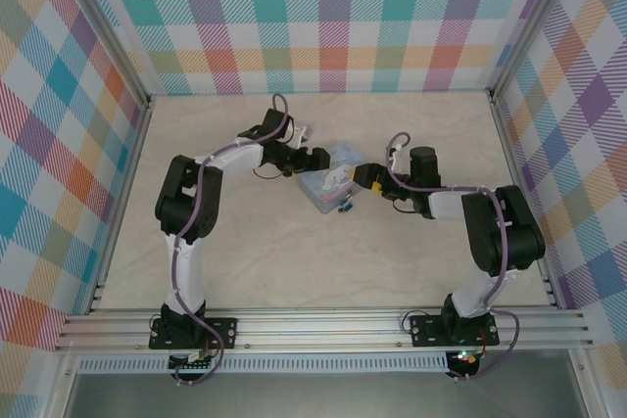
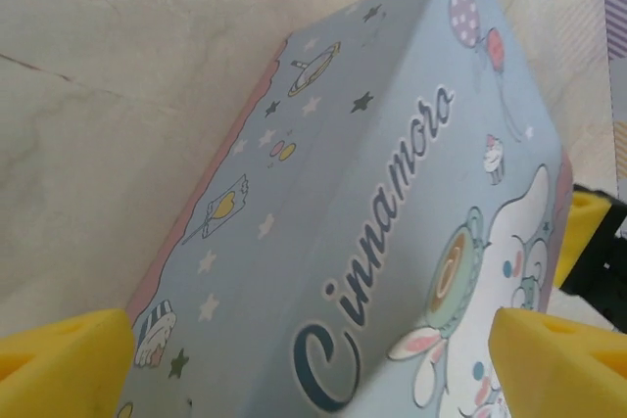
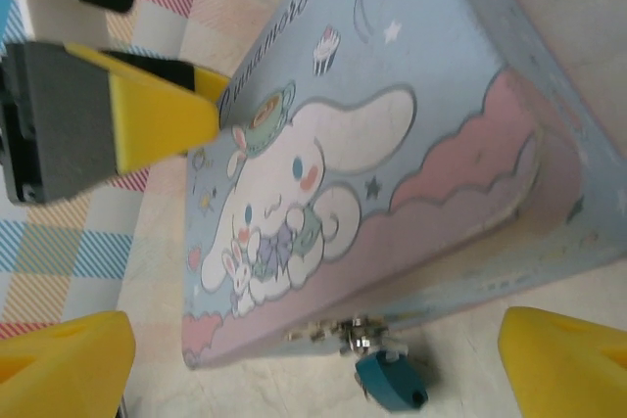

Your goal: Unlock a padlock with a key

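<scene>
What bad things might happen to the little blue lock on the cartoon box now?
1. The padlock hangs loose from the tin's latch, so a nudge would probably swing it away.
2. The left jaws and right jaws both stand open close together at the tin and might bump.
3. Nothing grips the tin on the table, so a push could slide it.

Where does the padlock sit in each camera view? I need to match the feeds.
Top external: the padlock is just below centre, at the near side of the tin, toward the right arm.
Right wrist: the padlock is at bottom centre, hanging from the tin's latch.
Left wrist: the tin's lettered lid.
Shared landmark: the cartoon-print tin.
</scene>
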Controlling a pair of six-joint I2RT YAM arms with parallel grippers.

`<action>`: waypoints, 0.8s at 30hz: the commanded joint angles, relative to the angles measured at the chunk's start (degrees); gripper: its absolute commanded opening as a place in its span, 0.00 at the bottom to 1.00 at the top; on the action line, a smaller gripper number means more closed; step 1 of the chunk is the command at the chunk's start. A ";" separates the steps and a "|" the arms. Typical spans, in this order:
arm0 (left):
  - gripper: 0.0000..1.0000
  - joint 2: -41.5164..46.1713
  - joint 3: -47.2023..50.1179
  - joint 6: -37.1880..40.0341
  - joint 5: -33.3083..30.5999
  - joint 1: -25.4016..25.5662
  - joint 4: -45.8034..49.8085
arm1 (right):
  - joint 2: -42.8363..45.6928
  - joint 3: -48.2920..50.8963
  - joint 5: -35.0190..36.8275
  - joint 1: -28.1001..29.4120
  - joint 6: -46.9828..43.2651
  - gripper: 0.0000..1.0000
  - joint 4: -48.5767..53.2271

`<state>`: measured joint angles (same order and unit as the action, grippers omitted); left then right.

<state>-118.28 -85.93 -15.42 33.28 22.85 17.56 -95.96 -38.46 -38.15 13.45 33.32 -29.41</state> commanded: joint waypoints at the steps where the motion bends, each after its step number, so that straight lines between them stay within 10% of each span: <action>1: 0.94 4.18 1.19 -1.46 -2.92 -0.16 -2.95 | 1.93 3.36 -2.96 -0.09 -3.85 0.90 -2.67; 24: 0.93 3.59 3.81 0.00 -7.70 -0.18 0.19 | -8.67 2.56 -7.71 4.21 1.88 0.80 -17.10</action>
<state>-113.45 -83.24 -16.40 26.24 22.79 16.43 -103.79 -34.74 -44.07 17.30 34.74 -43.07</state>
